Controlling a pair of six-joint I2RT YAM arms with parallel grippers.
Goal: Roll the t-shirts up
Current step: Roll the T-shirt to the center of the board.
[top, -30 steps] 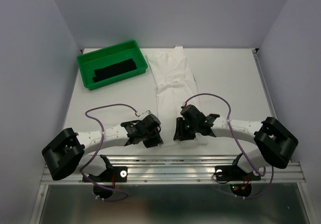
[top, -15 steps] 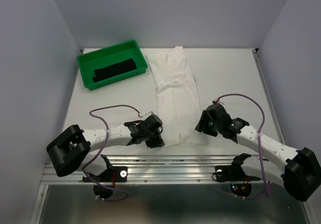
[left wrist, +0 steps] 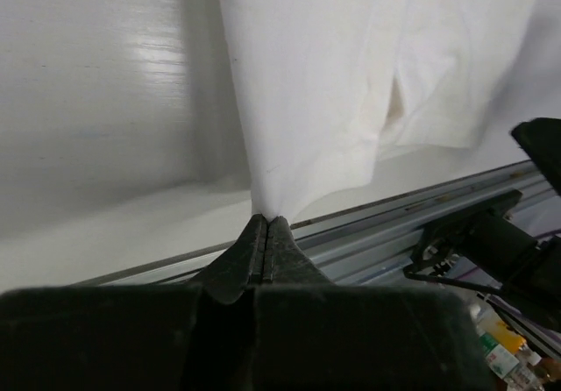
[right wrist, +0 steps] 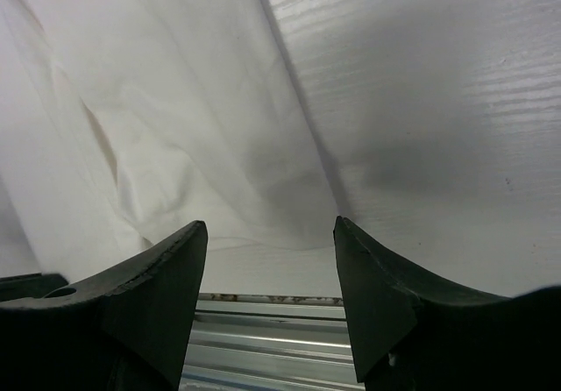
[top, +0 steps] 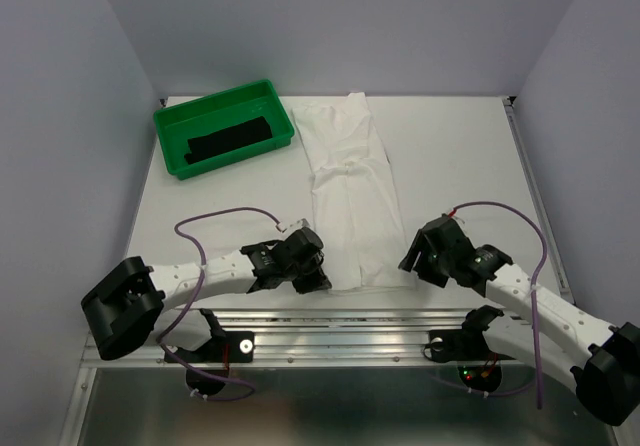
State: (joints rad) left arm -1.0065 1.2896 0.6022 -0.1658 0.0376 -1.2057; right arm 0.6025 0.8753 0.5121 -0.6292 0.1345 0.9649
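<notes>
Two shirts, top view: white t-shirt (top: 350,191) is lying flat mid-desk (top: 460,156), running from far edge to near edge; black t-shirt (top: 228,139) is sitting in green tray (top: 163,144), far-left corner. Left wrist cam: left gripper (left wrist: 266,224) is clamping the white t-shirt's near-left corner. Right wrist cam: right gripper (right wrist: 270,233) is standing wide, holding nothing, over its near-right corner.

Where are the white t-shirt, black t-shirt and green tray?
white t-shirt (top: 345,181): top view, middle of the fabric.
black t-shirt (top: 230,141): top view, middle of the cloth.
green tray (top: 165,144): top view, its left wall.
</notes>
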